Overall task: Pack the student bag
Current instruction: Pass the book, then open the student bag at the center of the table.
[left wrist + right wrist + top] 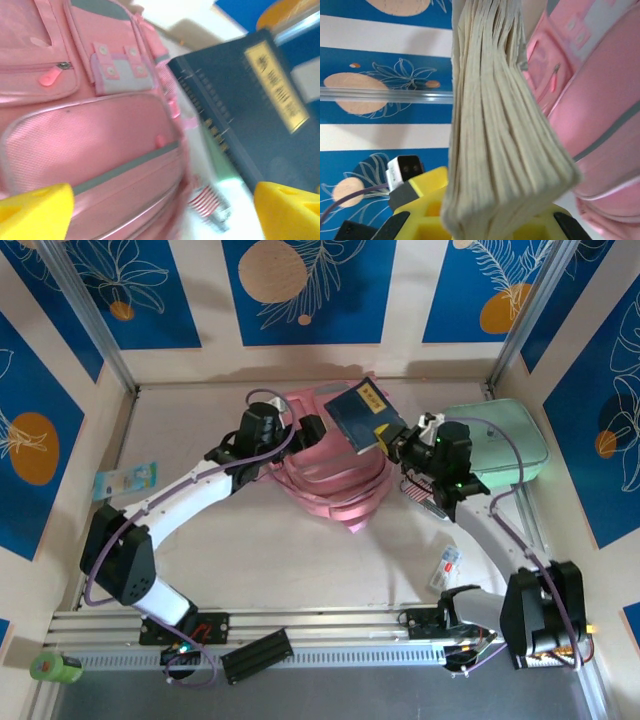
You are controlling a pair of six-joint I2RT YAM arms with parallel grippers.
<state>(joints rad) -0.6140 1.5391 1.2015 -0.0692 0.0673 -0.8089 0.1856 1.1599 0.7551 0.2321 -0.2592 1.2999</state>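
The student bag (330, 485), a large pink backpack with zip pockets, lies in the middle of the table. My right gripper (395, 445) is shut on a thick dark blue book (362, 412) and holds it tilted above the bag's top right. In the right wrist view the book's cream page edges (500, 135) rise from between my jaws, with the bag (600, 100) to the right. My left gripper (312, 428) is at the bag's upper left, open. Its yellow fingertips (35, 207) stand wide apart in front of the bag's front pockets (90, 135), with the book (250, 110) to the right.
A mint-green case (500, 440) lies at the back right, behind the right arm. A red-striped item (425, 498) sits under that arm, and a small tube (450, 565) lies nearer the front right. A flat packet (125, 480) rests at the left wall.
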